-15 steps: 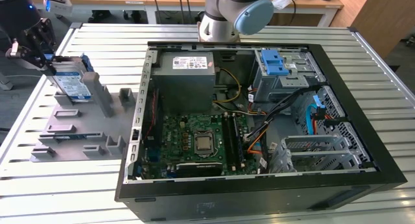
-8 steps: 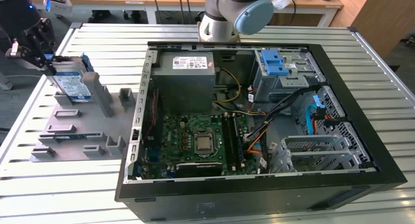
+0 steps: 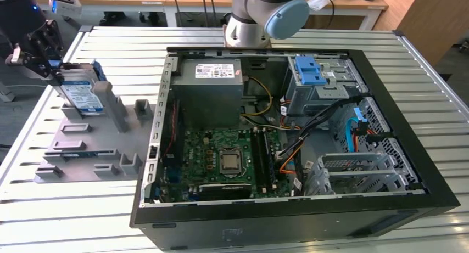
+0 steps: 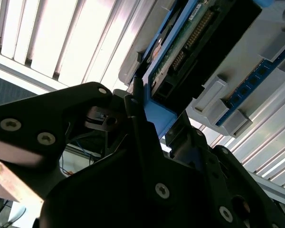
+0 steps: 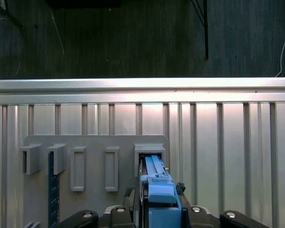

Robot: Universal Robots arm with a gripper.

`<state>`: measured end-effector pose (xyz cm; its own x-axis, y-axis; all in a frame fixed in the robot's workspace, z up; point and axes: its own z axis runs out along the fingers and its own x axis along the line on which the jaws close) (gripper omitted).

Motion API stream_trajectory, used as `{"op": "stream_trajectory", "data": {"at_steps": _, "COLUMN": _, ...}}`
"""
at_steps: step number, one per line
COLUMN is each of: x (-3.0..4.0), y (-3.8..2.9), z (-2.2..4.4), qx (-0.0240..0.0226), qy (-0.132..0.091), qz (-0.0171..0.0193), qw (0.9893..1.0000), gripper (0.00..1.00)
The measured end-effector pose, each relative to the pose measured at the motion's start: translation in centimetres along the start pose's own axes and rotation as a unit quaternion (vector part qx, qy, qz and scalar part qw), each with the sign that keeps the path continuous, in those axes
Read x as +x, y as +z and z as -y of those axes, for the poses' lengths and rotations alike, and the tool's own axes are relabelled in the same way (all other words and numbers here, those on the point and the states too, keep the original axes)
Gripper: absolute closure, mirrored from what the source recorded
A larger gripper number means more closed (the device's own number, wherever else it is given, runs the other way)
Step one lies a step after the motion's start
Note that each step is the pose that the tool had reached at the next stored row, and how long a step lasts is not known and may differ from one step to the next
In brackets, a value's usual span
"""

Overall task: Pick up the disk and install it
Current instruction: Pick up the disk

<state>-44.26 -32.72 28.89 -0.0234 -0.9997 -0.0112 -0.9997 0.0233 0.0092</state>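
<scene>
One gripper [image 3: 59, 73] is at work at the exterior view's far left, set on the upper end of the disk [image 3: 81, 94]. The disk stands on edge, leaning a little, in the end slot of a grey holder [image 3: 88, 149] that lies flat on the slatted metal table [image 3: 44, 220]. It shows its white-and-blue label, with the blue frame running along its sides.

In the second wrist view the black fingers [image 4: 135, 102] of the gripper [image 4: 156, 118] are drawn in against that blue frame from both sides — one touching each face, no gap showing. The disk [image 4: 194, 33] shows its circuit-board side here.

In the first wrist view the gripper [image 5: 159, 192] has the narrow blue edge of the disk [image 5: 154, 166] clamped between its fingers, and the disk's far end reaches into the holder's slot [image 5: 149, 151].

Well apart, toward the exterior view's right, lies the open computer case [image 3: 432, 170] — its green board [image 3: 227, 154] faces up. The arm [image 3: 256, 11] rises behind it.
</scene>
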Motion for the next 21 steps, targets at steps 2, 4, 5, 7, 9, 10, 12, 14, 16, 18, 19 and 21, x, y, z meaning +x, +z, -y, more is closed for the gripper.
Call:
{"op": "stream_trajectory", "data": {"at_steps": 2, "x": 0.0, "y": 0.0, "z": 0.0, "qx": 0.0, "qy": 0.0, "qz": 0.0, "qw": 1.0, "gripper": 0.56}}
{"op": "stream_trajectory", "data": {"at_steps": 4, "x": 0.0, "y": 0.0, "z": 0.0, "qx": 0.0, "qy": 0.0, "qz": 0.0, "qw": 1.0, "gripper": 0.57}}
{"op": "stream_trajectory", "data": {"at_steps": 5, "x": 0.0, "y": 0.0, "z": 0.0, "qx": 0.0, "qy": 0.0, "qz": -0.0001, "qw": 1.0, "gripper": 0.57}}
{"op": "stream_trajectory", "data": {"at_steps": 7, "x": 0.0, "y": 0.0, "z": 0.0, "qx": 0.0, "qy": 0.0, "qz": 0.0, "qw": 1.0, "gripper": 0.64}}
{"op": "stream_trajectory", "data": {"at_steps": 9, "x": 0.0, "y": 0.0, "z": 0.0, "qx": 0.0, "qy": 0.0, "qz": 0.0, "qw": 1.0, "gripper": 0.64}}
{"op": "stream_trajectory", "data": {"at_steps": 10, "x": 0.0, "y": 0.0, "z": 0.0, "qx": 0.0, "qy": 0.0, "qz": 0.0, "qw": 1.0, "gripper": 0.64}}
{"op": "stream_trajectory", "data": {"at_steps": 12, "x": 0.0, "y": 0.0, "z": 0.0, "qx": 0.0, "qy": 0.0, "qz": 0.0, "qw": 1.0, "gripper": 0.64}}
{"op": "stream_trajectory", "data": {"at_steps": 14, "x": 0.0, "y": 0.0, "z": 0.0, "qx": 0.0, "qy": 0.0, "qz": 0.0, "qw": 1.0, "gripper": 0.64}}
{"op": "stream_trajectory", "data": {"at_steps": 16, "x": 0.0, "y": -0.04, "z": 0.0, "qx": 0.0, "qy": 0.0, "qz": 0.0, "qw": 1.0, "gripper": 0.64}}
{"op": "stream_trajectory", "data": {"at_steps": 18, "x": 0.0, "y": -0.13, "z": 0.0, "qx": 0.0, "qy": 0.0, "qz": 0.0, "qw": 1.0, "gripper": 0.64}}
{"op": "stream_trajectory", "data": {"at_steps": 19, "x": 0.0, "y": -0.17, "z": 0.0, "qx": 0.0, "qy": 0.0, "qz": 0.0, "qw": 1.0, "gripper": 0.64}}
{"op": "stream_trajectory", "data": {"at_steps": 21, "x": 0.0, "y": -0.27, "z": 0.0, "qx": 0.0, "qy": 0.0, "qz": 0.0, "qw": 1.0, "gripper": 0.64}}
